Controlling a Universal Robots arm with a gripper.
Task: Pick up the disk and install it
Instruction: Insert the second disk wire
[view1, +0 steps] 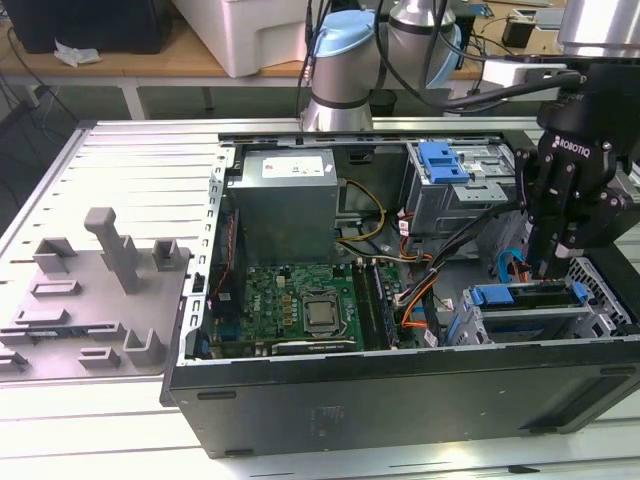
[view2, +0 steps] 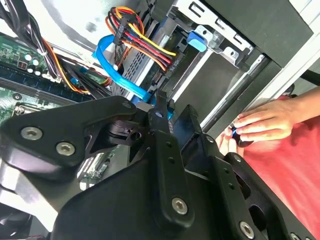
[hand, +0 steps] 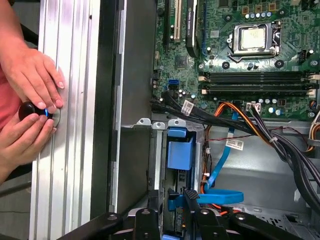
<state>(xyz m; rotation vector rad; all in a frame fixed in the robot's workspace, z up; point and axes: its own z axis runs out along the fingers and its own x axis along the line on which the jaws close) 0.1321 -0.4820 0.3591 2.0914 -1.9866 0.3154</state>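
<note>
The disk (view1: 530, 298) stands on edge in the lower drive bay at the front corner of the open computer case (view1: 400, 400), on the exterior view's right. Its blue bracket (hand: 180, 151) frames it in the first wrist view. My black gripper (view1: 541, 268) hangs straight over that bay, fingers pointing down. The fingers (hand: 189, 196) are drawn together at the blue bracket's edge. I cannot tell whether they pinch the bracket or only touch it. In the second wrist view the gripper (view2: 161, 107) sits among blue and orange cables.
A grey cage with a blue latch (view1: 445, 160) and a power-supply box (view1: 285, 195) stand at the case's back. The motherboard (view1: 300, 300) fills the middle. Cable bundles (hand: 235, 120) run past the bay. A person's hands (hand: 30, 95) hold a black knob outside the case wall. A grey fixture (view1: 100, 290) lies on the exterior view's left.
</note>
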